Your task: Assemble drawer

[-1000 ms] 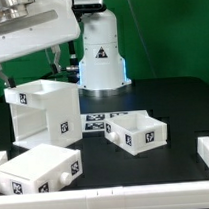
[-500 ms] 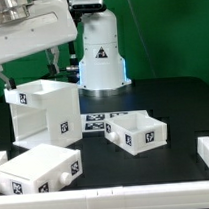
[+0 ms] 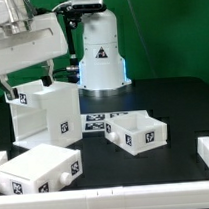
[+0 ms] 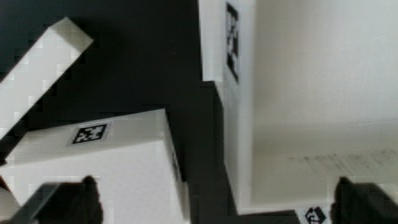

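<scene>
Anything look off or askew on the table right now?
No spill or damage. The front tray shows a closed face upward, unlike the open-topped middle tray; it looks flipped or on its side.

Your gripper (image 4: 205,205) has its two dark fingertips (image 4: 71,205) spread wide, gripping nothing. Beyond them you see a broad white panel (image 4: 311,110) with a tag along one edge. Just beside it is a smaller white block (image 4: 116,165) bearing a square tag (image 4: 89,135), with a dark slit between the two.
</scene>
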Motion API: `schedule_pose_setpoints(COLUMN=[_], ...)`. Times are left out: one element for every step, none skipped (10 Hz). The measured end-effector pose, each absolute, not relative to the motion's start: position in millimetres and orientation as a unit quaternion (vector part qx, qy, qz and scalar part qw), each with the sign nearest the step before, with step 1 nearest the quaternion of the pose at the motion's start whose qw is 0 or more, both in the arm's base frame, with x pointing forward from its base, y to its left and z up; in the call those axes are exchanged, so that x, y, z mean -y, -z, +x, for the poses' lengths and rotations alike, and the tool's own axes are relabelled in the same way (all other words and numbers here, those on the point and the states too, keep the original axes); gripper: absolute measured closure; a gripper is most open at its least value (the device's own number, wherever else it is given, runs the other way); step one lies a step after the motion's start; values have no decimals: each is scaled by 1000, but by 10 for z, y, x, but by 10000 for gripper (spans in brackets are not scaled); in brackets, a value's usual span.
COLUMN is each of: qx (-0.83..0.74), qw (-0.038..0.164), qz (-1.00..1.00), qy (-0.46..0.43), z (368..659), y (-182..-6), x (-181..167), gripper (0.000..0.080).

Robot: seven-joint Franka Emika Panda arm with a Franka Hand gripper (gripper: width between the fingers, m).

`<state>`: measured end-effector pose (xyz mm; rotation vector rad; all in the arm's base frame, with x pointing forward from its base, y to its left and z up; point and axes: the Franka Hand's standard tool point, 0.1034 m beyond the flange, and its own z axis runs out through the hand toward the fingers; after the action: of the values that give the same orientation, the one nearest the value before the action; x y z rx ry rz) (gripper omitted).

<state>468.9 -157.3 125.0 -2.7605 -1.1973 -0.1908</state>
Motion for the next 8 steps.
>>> schedule_pose_setpoints(qx=[396,395,394,395,390,386,386,385], qw=[63,60,57,46,46,47,47,47], qz=[-914,-914,-916,-916,-919,-920,-920,-921], qy=[63,62,54,51,45,43,44,43], z=[4693,4683,4657,4662,4652,4641,4642,4639], y=[-1251,-1217,-1118,-1030,-959,-939,-944,-940], x=[1575,1592,1611,1627,1625,1628,1634,1636], gripper=[150,150,150,150,150,150,166,166])
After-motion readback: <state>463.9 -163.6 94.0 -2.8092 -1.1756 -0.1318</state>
